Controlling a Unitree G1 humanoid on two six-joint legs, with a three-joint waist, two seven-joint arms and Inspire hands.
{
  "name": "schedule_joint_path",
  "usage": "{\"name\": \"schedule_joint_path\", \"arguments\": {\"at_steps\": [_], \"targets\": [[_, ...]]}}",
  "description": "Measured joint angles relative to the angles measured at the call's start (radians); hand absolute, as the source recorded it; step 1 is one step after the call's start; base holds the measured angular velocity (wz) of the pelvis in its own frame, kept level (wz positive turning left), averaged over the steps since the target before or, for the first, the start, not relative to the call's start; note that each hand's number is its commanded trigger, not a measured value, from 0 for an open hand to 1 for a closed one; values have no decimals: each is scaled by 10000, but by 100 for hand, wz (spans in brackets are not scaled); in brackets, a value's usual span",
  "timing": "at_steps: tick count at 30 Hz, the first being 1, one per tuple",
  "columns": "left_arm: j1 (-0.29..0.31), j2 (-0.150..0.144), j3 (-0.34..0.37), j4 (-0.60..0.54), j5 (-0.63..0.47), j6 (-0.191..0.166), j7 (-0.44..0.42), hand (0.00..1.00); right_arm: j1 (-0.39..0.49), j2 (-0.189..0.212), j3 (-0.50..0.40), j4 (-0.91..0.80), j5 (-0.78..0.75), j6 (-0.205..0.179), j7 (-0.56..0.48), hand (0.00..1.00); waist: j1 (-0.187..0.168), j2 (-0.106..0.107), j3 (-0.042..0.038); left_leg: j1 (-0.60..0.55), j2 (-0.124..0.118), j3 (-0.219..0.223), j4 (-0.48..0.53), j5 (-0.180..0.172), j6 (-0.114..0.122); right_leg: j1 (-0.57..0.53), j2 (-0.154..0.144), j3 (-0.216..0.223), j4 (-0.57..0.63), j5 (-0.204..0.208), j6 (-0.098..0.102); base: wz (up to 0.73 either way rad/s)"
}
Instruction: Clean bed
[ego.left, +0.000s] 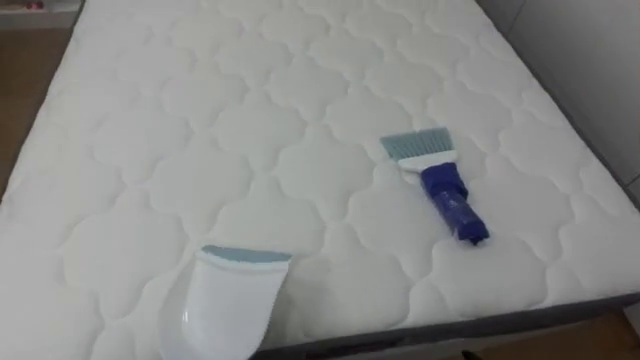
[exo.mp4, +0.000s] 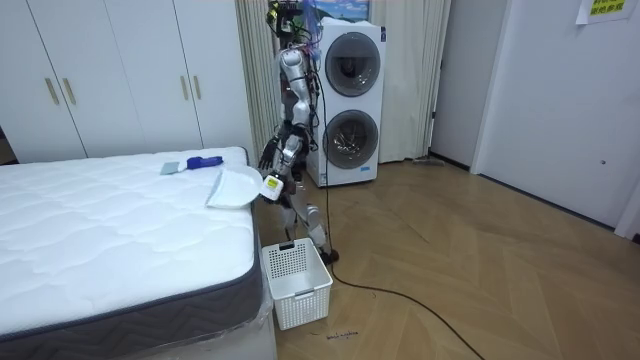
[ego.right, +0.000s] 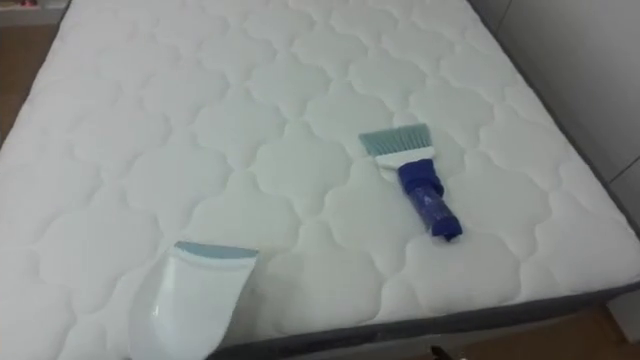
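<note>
as the left hand (exo.mp4: 271, 186) sits at the dustpan (ego.left: 228, 300), its fingers cannot be told, right hand (exo.mp4: 268, 152) low, fingers open.

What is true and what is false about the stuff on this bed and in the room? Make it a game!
1. The brush has a blue handle. True.
2. The brush lies inside the dustpan. False: they lie apart on the mattress, the dustpan at the near edge.
3. A white basket stands on the floor next to the bed. True.
4. The two washing machines stand side by side. False: one sits on top of the other.
</note>
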Motion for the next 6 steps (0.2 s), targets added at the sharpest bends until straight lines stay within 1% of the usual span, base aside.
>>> {"name": "schedule_joint_path", "arguments": {"at_steps": [1, 2, 3, 4, 5, 6], "targets": [[45, -16, 207, 122, 10, 123, -10, 0, 27, 0, -18, -1, -13, 139, 27, 0, 9, -31, -16, -3, 10, -1, -2, -18, -28, -6, 12, 2, 1, 12, -11, 0], [74, -23, 316, 155, 20, 183, -17, 0, 44, 1, -65, 0, -50, 197, 65, 0, 8, -48, -19, 1, 26, 3, -14, -38, -58, -5, 36, 13, 8, 22, -16, 3], [155, -47, 582, 297, 23, 247, -23, 0, 96, 4, -169, -9, -125, 335, 159, 0, 43, -42, -22, 18, 83, 24, -85, -149, -114, -3, 171, 18, 24, 29, -22, -4], [252, -67, 882, 374, 89, 398, -12, 0, 142, 20, -295, -2, -240, 502, 293, 0, 79, -64, -44, 44, 182, 90, -55, -229, -161, 15, 229, 92, 41, 32, -27, -8], [330, -86, 1035, 419, 107, 487, 1, 0, 160, 21, -314, 18, -298, 585, 336, 0, 92, -81, -52, 62, 208, 125, -29, -241, -173, 24, 240, 95, 83, 14, -51, -13], [479, -123, 1267, 500, 110, 694, 33, 0, 159, 18, -326, 151, -466, 760, 387, 0, 97, -103, -41, 117, 235, 170, 84, -320, -214, 10, 237, 109, 297, -119, -83, -5]]}}
